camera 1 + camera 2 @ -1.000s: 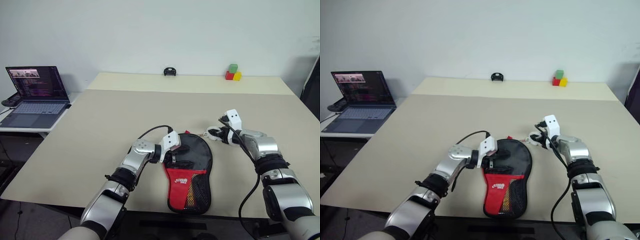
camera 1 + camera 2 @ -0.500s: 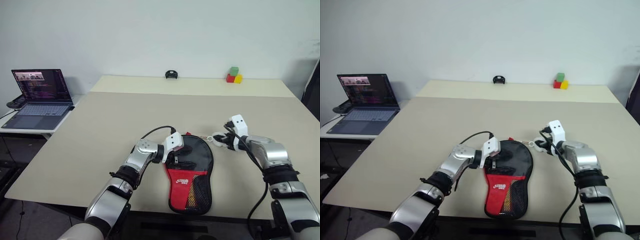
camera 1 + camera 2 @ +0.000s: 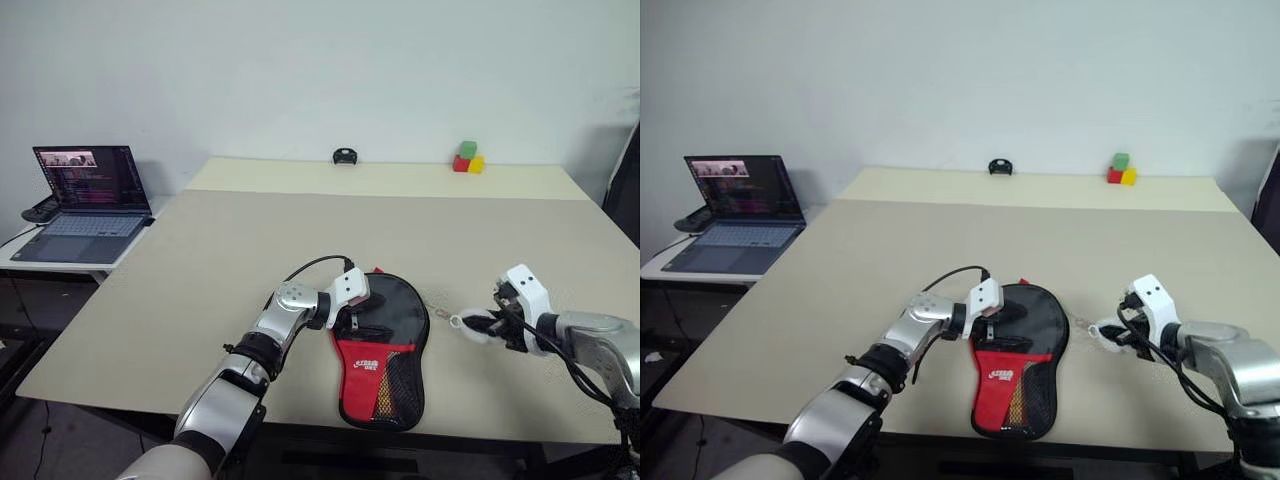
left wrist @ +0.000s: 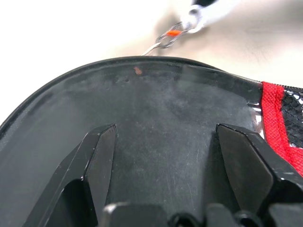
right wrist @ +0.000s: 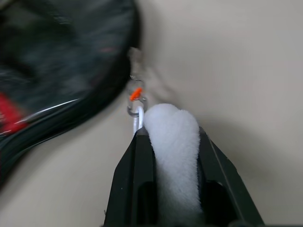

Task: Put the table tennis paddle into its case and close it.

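The case lies flat on the table near its front edge, its black round part away from me and its red mesh end toward me. My left gripper is open, its fingers spread over the black top of the case. To the right of the case, my right gripper is shut on the white pom-pom. A thin chain runs from the pom-pom to the case's right edge. The table tennis paddle is hidden.
The beige table stretches far back. At its far edge sit a small black object and green, red and yellow blocks. An open laptop stands on a side table at the left.
My right gripper has drawn back toward me and to the right with the pom-pom, from the case's far end to beside its right edge. The left gripper has stayed on the case.
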Available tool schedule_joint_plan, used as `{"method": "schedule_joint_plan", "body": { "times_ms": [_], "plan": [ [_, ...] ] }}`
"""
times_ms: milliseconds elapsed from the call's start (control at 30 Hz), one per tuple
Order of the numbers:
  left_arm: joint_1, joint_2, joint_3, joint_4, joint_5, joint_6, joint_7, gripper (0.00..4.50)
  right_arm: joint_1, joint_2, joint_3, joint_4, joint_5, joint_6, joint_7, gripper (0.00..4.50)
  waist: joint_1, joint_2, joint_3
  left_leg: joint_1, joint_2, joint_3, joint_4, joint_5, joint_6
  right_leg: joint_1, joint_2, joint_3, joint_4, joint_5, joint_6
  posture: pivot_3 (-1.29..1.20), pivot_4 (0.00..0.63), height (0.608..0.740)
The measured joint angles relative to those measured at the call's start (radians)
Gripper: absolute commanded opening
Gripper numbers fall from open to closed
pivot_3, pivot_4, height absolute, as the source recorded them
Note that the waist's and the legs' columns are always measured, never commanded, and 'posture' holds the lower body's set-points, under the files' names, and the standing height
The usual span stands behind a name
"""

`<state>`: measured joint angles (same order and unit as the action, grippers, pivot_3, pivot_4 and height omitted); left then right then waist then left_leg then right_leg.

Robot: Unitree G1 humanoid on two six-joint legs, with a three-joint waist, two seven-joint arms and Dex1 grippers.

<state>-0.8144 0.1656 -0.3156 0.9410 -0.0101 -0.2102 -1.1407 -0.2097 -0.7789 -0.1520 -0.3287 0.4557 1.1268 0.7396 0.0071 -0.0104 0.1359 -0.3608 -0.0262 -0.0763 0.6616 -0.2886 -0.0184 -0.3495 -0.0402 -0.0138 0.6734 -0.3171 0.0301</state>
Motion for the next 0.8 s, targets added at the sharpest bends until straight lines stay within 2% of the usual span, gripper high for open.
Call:
{"method": "schedule_joint_plan", "body": {
  "times_ms": [233,433,600,800],
  "plan": [
    [-0.006,-0.009,0.000,0.011,0.000,0.001,-0.023,3.66,0.242,-0.078,-0.083,-0.257,0.196,0.108,0.097,0.46,0.006,-0.001,-0.002,0.000,0.000,-0.001,-0.002,-0.003,0.004,0.005,0.000,-0.002,-0.010,0.001,0.000,0.00,0.150,0.740],
    [-0.003,-0.022,0.000,0.011,0.000,0.001,-0.042,3.66,0.432,-0.145,-0.142,-0.390,0.275,0.078,0.136,0.44,0.014,-0.003,-0.004,-0.001,0.000,-0.002,-0.002,-0.009,0.008,0.007,0.000,-0.003,-0.016,0.000,0.001,0.00,0.150,0.740],
    [-0.003,-0.020,0.000,0.011,0.000,0.001,-0.050,3.66,0.543,-0.154,-0.110,-0.478,0.337,0.058,0.163,0.44,0.015,-0.005,-0.005,-0.001,0.000,-0.002,-0.002,-0.011,0.008,0.007,0.000,-0.003,-0.017,-0.001,0.002,0.00,0.150,0.740],
    [-0.003,-0.013,0.000,0.011,0.005,0.002,-0.048,3.66,0.567,-0.102,-0.016,-0.537,0.385,0.055,0.098,0.44,0.012,-0.007,-0.006,0.001,0.001,-0.002,-0.002,-0.011,0.007,0.008,0.000,-0.003,-0.017,-0.004,0.006,0.00,0.150,0.740]
  ]
}}
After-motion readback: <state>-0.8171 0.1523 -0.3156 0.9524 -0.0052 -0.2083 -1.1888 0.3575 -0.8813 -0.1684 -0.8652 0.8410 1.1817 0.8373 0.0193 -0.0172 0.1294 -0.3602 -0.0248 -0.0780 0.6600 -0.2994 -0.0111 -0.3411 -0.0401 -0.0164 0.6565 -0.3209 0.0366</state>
